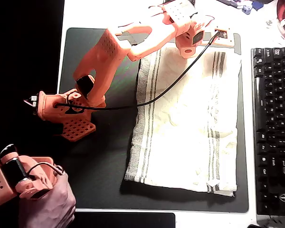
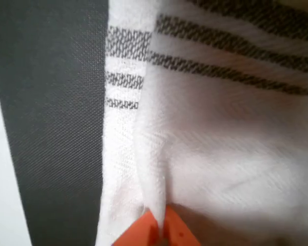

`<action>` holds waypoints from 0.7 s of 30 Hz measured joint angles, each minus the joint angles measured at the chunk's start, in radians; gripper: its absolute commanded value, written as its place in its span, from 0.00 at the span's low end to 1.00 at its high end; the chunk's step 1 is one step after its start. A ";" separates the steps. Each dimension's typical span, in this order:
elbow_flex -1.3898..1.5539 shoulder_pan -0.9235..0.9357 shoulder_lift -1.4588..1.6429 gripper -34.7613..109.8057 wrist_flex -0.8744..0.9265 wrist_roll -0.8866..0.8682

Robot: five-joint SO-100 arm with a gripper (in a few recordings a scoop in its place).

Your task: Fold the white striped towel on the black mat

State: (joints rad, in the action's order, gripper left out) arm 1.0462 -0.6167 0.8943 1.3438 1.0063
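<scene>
The white striped towel (image 1: 185, 123) lies spread on the right half of the black mat (image 1: 104, 156), its grey-green stripes running near the left and right edges. My orange gripper (image 1: 189, 47) sits at the towel's far edge in the overhead view. In the wrist view the gripper (image 2: 159, 230) is shut on a raised ridge of the towel (image 2: 220, 154), with the cloth pinched between the two orange tips. The mat (image 2: 56, 128) shows dark to the left of that ridge.
A black keyboard (image 1: 273, 128) runs along the mat's right side. The arm's black cable (image 1: 171, 88) drapes across the towel's upper left. The arm's base (image 1: 61, 107) stands on the mat's left edge. White table (image 1: 109, 12) lies beyond the mat.
</scene>
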 measured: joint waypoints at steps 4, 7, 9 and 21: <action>0.018 0.000 0.032 0.24 0.014 0.000; 0.018 0.002 0.057 0.24 0.015 0.000; 0.021 0.002 0.075 0.24 0.015 0.000; 0.074 0.018 0.213 0.24 0.041 0.000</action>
State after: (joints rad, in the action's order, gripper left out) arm 1.1198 -0.5983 1.1075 1.3852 1.0063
